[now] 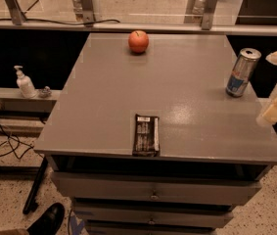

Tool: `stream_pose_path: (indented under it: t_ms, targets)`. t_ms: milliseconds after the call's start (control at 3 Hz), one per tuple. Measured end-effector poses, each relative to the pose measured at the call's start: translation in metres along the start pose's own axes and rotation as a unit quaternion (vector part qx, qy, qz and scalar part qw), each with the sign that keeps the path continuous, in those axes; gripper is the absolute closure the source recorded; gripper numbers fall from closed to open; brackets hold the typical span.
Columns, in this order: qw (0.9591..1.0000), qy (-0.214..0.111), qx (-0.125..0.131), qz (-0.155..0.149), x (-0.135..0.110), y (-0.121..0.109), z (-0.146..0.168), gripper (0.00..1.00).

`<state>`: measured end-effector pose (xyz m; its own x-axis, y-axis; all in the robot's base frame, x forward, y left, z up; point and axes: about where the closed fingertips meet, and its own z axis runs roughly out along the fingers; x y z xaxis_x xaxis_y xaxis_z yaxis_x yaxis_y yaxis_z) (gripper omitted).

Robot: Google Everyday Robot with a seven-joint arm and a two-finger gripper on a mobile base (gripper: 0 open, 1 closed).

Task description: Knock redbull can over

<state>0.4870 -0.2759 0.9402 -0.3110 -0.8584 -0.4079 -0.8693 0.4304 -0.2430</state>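
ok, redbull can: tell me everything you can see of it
The redbull can is slim, silver metal with blue panels and a shiny top. It is not knocked over: it stands on its base, leaning slightly right in this view, near the right edge of the grey table. Only the table touches it. The gripper, open, hangs just to its right, apart from it.

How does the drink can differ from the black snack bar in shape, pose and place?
The can is a silver and blue cylinder; the snack bar is flat and black. The can stands upright; the snack bar lies flat. The can is near the right edge, beside the open gripper; the snack bar is at the front edge. Both rest on the table.
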Motion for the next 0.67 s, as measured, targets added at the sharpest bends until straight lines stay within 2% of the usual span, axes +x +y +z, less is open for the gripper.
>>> stream_pose_path:
  t_ms: [333,667]
  targets:
    - [0.9988,-0.034,0.015,0.032,0.007,-0.023,0.023,0.0]
    - [0.9962,-0.049,0.051,0.05,0.018,-0.05,0.034,0.0]
